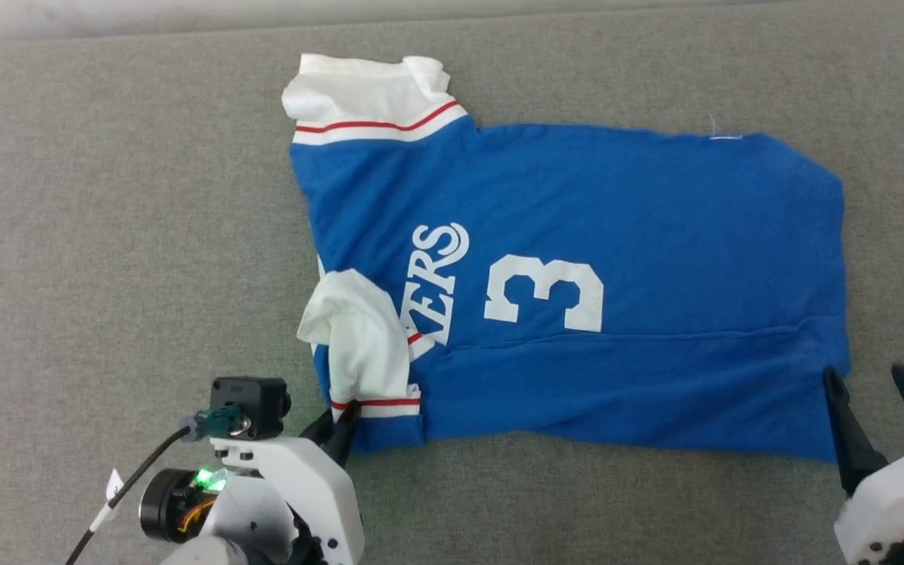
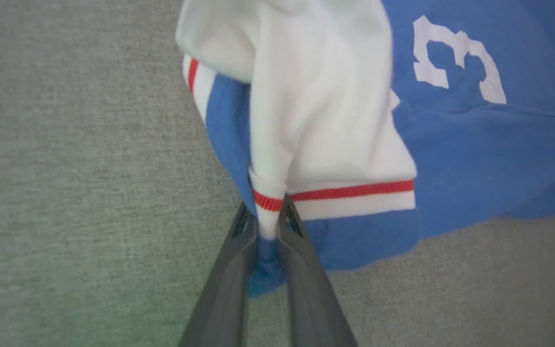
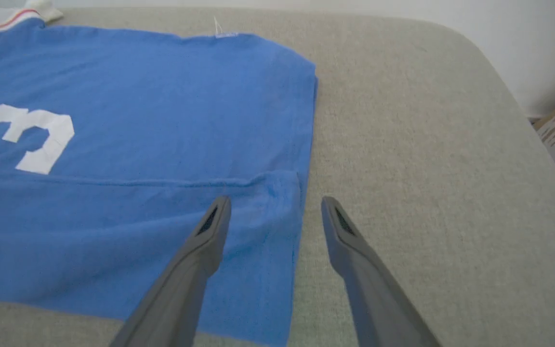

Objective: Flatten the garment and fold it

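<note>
The left gripper (image 1: 340,414) has a glossy white shell with small dark screw holes. On it sits a black box camera (image 1: 249,402) with a teal plug (image 1: 216,421) and a black cable (image 1: 150,459) bearing a white tag (image 1: 113,486). A green light (image 1: 203,476) glows beside a black cylinder. The right gripper (image 1: 864,375) is also white-shelled, and its fingers (image 3: 200,250) are long, dark grey and tapering, with slotted tips.

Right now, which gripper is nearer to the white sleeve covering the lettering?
Left. The left gripper pinches the sleeve's striped edge; the right gripper is open at the garment's hem corner.

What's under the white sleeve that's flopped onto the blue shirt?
The white sleeve lies on the blue front of the garment. It covers the start of the white lettering, so those letters are hidden.
</note>
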Controlling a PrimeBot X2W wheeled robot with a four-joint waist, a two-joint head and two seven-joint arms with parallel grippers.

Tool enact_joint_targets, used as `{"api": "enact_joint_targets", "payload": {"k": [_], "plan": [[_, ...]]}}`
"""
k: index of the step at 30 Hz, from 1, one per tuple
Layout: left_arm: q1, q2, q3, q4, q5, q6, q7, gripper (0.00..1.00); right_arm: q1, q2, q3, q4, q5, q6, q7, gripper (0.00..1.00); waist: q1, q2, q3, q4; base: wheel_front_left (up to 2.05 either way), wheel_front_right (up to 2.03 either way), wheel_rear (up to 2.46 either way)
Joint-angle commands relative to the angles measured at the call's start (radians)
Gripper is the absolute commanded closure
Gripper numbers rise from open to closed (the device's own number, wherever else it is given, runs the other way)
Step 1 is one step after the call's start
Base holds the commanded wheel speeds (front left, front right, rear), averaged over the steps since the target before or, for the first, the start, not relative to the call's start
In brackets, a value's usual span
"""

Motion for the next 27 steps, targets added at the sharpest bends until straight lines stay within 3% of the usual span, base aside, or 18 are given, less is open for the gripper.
{"api": "enact_joint_targets", "payload": {"k": [1,7,18,19,20,21,27], "plan": [[0.016,0.015,0.010,0.006,-0.002,0.004,-0.007,1.00,0.016,-0.007,-0.014,-0.017,0.014,-0.001,0.071,0.00,0.0000,0.0001,0.008,0.001,0.00,0.00,0.00],[0.008,0.007,0.008,0.000,-0.003,-0.004,-0.016,1.00,0.038,-0.006,-0.045,-0.025,0.033,-0.001,0.174,0.00,0.0000,0.0001,0.034,0.008,0.00,0.00,0.00],[-0.023,0.001,0.003,0.003,0.002,-0.010,-0.011,1.00,0.031,0.024,-0.057,0.102,0.059,-0.001,0.220,0.00,0.0000,0.0001,0.055,0.018,0.00,0.00,0.00],[-0.024,0.001,0.003,0.003,0.002,-0.009,-0.010,1.00,0.032,0.025,-0.054,0.111,0.066,-0.001,0.228,0.12,0.0000,0.0001,0.055,0.018,0.00,0.00,0.00],[-0.025,0.001,0.005,0.003,0.001,-0.008,-0.011,1.00,0.029,0.026,-0.054,0.116,0.074,-0.001,0.229,0.60,0.0000,0.0001,0.055,0.018,0.00,0.00,0.00],[-0.025,0.001,0.006,0.003,0.000,-0.007,-0.012,1.00,0.026,0.026,-0.055,0.122,0.085,-0.001,0.229,1.00,0.0000,0.0001,0.055,0.017,0.00,0.00,0.00],[-0.010,0.000,0.035,-0.002,-0.018,-0.001,-0.036,1.00,0.007,0.027,-0.056,0.109,0.105,-0.001,0.210,1.00,0.0000,0.0001,0.035,0.009,0.00,0.00,0.00]]}}
